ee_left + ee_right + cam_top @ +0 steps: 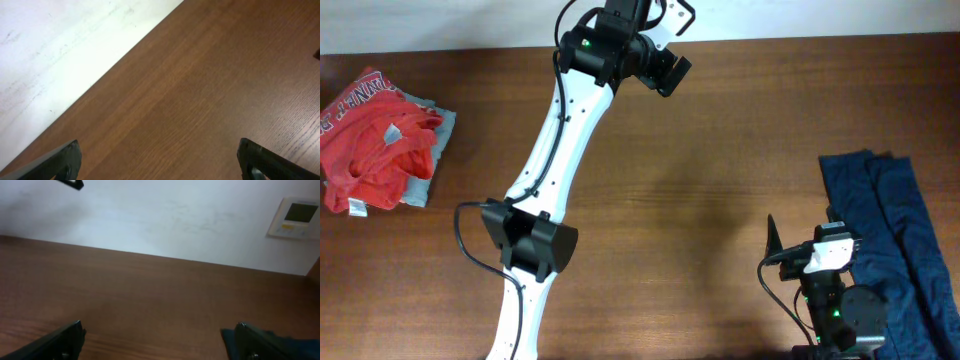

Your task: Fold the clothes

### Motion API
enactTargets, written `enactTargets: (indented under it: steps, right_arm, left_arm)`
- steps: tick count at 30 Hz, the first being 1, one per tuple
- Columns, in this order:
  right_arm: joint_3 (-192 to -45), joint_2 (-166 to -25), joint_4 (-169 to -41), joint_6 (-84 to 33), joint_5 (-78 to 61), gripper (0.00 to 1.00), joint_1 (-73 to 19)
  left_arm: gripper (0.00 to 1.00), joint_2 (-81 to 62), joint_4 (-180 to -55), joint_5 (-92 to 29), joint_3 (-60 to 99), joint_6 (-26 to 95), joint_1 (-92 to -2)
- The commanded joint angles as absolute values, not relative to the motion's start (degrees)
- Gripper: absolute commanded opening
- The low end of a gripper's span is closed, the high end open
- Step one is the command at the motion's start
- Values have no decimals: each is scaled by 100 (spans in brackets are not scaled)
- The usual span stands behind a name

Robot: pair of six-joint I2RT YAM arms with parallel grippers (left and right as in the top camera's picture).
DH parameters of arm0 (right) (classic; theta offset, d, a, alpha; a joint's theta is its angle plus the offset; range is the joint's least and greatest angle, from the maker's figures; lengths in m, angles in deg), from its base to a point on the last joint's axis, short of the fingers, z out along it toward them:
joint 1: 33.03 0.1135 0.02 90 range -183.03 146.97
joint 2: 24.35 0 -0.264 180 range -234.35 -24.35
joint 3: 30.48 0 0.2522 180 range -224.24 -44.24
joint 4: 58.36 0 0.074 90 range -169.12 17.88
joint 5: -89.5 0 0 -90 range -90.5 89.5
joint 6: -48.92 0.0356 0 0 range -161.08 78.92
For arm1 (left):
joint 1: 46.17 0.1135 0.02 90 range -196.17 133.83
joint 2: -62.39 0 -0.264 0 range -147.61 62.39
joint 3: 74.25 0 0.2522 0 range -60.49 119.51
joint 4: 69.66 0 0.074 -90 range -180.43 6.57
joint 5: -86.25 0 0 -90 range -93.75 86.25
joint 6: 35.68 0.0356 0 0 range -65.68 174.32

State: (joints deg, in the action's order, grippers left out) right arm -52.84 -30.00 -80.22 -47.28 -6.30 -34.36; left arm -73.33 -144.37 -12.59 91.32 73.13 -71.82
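A dark blue garment (900, 240) lies spread at the table's right edge; a corner of it shows in the right wrist view (280, 342). A red garment (370, 145) lies crumpled on a grey one (430, 165) at the far left. My left gripper (670, 70) is open and empty, high near the table's back edge; its wrist view (160, 160) shows only bare wood and wall. My right gripper (800, 245) is open and empty at the front right, just left of the blue garment; its fingers show in the right wrist view (160, 340).
The brown wooden table (700, 190) meets a white wall (440, 25) at the back. A wall control panel (295, 217) shows in the right wrist view. The left arm (550, 170) stretches across the table's middle left.
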Motion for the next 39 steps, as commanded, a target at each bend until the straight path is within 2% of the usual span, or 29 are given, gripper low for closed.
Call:
enactTargets:
  steps: [1, 39]
  right_arm:
    - [-4886, -2572, -7996, -4662, -580, 99, -3383]
    - [-4552, -2454, -7806, -4662, -622, 99, -3383]
  left_arm:
    - [99, -7143, -14435, -1246, 9148, 7256, -7169]
    - [99, -7108, -14492, -990, 9148, 7280, -7169]
